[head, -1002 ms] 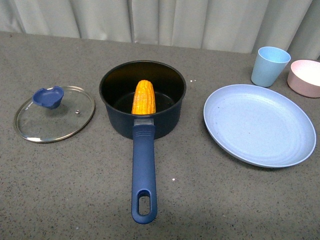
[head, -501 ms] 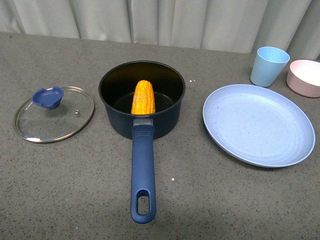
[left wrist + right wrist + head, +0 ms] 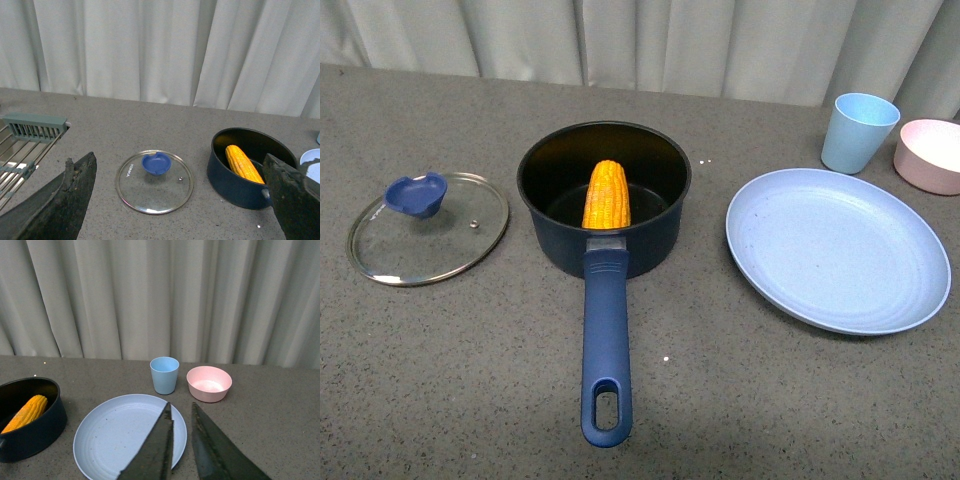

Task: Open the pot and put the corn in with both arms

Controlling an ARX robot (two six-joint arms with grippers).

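The navy pot (image 3: 604, 195) stands open mid-table, its long blue handle (image 3: 606, 345) pointing toward me. The yellow corn (image 3: 606, 195) leans inside it, also seen in the left wrist view as corn (image 3: 244, 163) in the pot (image 3: 250, 170) and in the right wrist view as corn (image 3: 24, 413) in the pot (image 3: 29, 420). The glass lid (image 3: 428, 227) with blue knob lies flat on the table left of the pot. Neither arm shows in the front view. My left gripper (image 3: 180, 200) is open, raised above lid (image 3: 155, 181) and pot. My right gripper (image 3: 181, 412) is slightly open and empty, above the plate.
A light blue plate (image 3: 837, 250) lies right of the pot. A light blue cup (image 3: 858, 132) and a pink bowl (image 3: 930, 155) stand at the back right. A metal rack (image 3: 25, 145) shows at the table's left side in the left wrist view. Curtains hang behind.
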